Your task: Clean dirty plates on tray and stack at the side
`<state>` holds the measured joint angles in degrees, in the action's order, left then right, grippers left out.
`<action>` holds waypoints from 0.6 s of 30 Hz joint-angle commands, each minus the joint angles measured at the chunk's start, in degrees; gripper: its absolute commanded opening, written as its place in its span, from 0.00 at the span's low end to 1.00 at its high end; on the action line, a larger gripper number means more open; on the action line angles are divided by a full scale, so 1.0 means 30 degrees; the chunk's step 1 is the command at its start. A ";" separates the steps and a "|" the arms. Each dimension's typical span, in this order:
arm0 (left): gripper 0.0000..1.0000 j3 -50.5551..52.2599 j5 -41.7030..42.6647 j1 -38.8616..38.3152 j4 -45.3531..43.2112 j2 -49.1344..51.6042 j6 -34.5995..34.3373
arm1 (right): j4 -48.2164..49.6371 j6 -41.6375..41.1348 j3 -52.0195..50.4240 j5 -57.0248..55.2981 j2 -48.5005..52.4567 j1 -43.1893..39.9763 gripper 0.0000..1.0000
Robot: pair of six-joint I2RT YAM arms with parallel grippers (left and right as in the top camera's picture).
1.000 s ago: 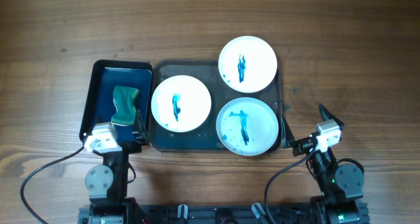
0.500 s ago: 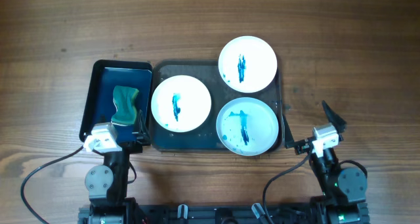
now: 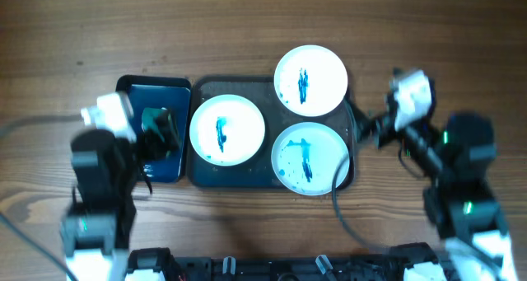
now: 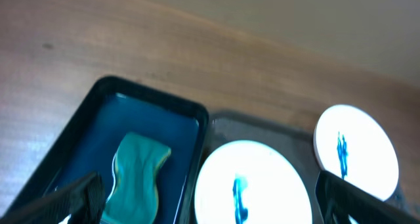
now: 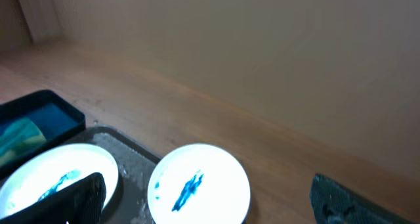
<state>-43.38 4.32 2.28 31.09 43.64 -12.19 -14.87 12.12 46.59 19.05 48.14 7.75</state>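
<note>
Three dirty plates, white with blue streaks, lie on the dark tray: one at the left, one at the front right, and one overlapping the far right rim. My left gripper is open and empty above the small tray's sponge. In the left wrist view its fingers straddle the sponge and the left plate. My right gripper is open and empty at the tray's right edge. In the right wrist view its fingers span the far right plate.
A smaller dark blue tray holding a green sponge stands against the big tray's left side. Bare wooden table lies beyond and to both sides. Cables run along the front edge.
Both arms have risen from the table's front edge and swung forward. The left gripper is now over the sponge tray, and the right is beside the big tray's right edge.
</note>
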 commanded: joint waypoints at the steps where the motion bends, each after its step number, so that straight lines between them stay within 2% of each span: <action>1: 1.00 -0.5304 0.0641 0.0066 0.3410 0.5610 -0.0153 | -0.3169 0.0459 0.4503 0.0554 0.4284 0.0036 1.00; 4: 1.00 -0.8539 0.1027 0.0015 0.6288 0.9602 -0.0007 | -0.6623 0.0459 0.8233 0.1326 0.8109 0.0036 1.00; 7: 1.00 -0.9151 0.1290 0.0007 0.6564 1.1715 -0.0029 | -0.8174 0.0168 1.0134 0.3016 1.0251 0.0036 1.00; 10: 1.00 -0.9151 0.2025 0.0007 0.6608 1.3282 -0.0138 | -0.8357 -0.1785 1.0236 0.3191 1.1417 0.0036 1.00; 13: 1.00 -0.9143 0.2863 0.0007 0.6747 1.4688 -0.0240 | -0.8633 -0.5493 1.0236 0.3257 1.2313 0.0036 1.00; 15: 1.00 -0.9136 0.2922 0.0015 0.6528 1.5300 -0.0248 | -0.8400 -0.5610 1.0222 0.3738 1.2575 0.0036 0.99; 18: 1.00 -0.9136 0.2710 0.0015 0.5901 1.5584 -0.0233 | -0.8131 -0.6805 1.0222 0.3636 1.2925 0.0313 0.89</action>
<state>-69.97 11.29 2.28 49.95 89.47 -12.58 -39.86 -2.39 75.70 28.32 85.62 7.75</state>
